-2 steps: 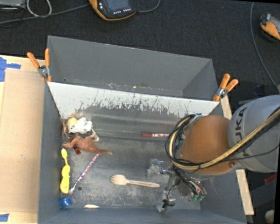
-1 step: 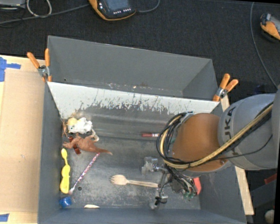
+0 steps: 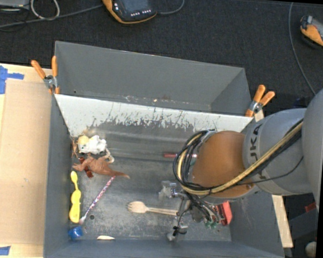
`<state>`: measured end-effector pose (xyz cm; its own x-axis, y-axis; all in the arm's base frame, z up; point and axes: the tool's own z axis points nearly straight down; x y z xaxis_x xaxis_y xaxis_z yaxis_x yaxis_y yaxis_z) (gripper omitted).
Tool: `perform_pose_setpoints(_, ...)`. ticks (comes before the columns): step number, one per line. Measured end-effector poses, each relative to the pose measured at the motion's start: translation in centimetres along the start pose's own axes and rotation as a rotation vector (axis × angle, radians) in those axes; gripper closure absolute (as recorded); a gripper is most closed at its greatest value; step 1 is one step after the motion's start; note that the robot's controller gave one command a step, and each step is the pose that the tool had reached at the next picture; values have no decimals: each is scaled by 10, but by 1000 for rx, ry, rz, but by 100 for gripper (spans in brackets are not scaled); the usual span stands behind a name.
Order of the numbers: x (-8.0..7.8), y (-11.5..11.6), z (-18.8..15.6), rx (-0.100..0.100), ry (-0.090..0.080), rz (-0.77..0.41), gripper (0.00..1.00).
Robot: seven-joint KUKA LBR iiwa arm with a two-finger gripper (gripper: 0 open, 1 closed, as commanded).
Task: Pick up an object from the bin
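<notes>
My gripper [image 3: 177, 231] reaches down to the bin floor near the front wall, right of the middle. A pale wooden spoon [image 3: 146, 209] lies flat just to its left, bowl pointing left, with the handle end running under the gripper body. A red block with green and white bits [image 3: 222, 213] lies close to the right of the gripper, partly hidden by the arm. Nothing shows held in the gripper.
At the bin's left lie a brown dinosaur figure [image 3: 99, 166], a white toy [image 3: 91, 145], a yellow toy [image 3: 75, 198], a pink striped straw [image 3: 100, 194], a blue ball [image 3: 75, 234] and a small beige oval [image 3: 105, 238]. The arm's orange dome covers the right middle.
</notes>
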<state>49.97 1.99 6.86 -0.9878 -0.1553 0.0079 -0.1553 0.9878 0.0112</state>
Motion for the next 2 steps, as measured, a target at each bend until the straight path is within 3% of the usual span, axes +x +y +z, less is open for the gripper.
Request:
perform_pose_setpoints(1, 22, -5, -1, 0, 0, 36, 100)
perform_pose_setpoints(2, 22, -5, -1, 0, 0, 35, 100)
